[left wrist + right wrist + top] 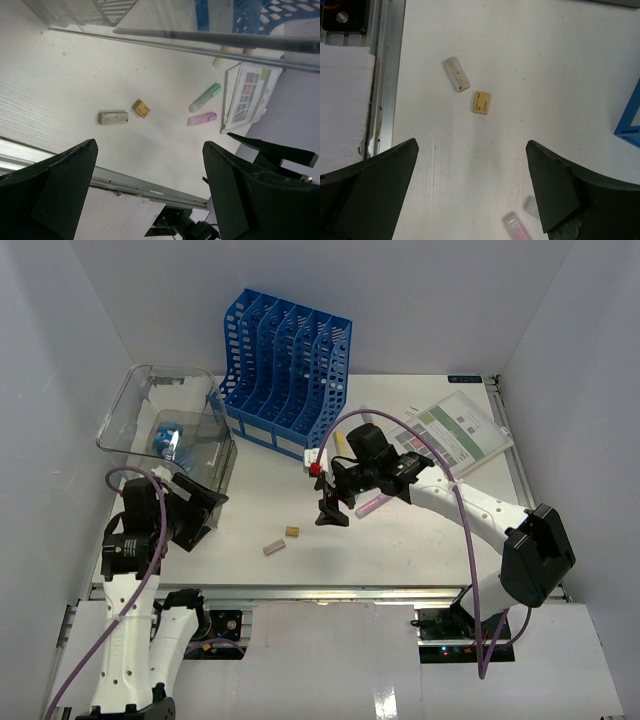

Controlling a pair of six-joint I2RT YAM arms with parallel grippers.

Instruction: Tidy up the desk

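white-walled lab test booth with railed desk (400, 540)

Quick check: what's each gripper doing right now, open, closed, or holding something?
Left gripper: open, nothing between its fingers.
Right gripper: open, nothing between its fingers.

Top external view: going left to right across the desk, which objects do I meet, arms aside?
Clear bin → small grey block → small yellow block → pink highlighter → laminated colour sheet. The blue file rack overlaps the blocks sideways, so it is left out.
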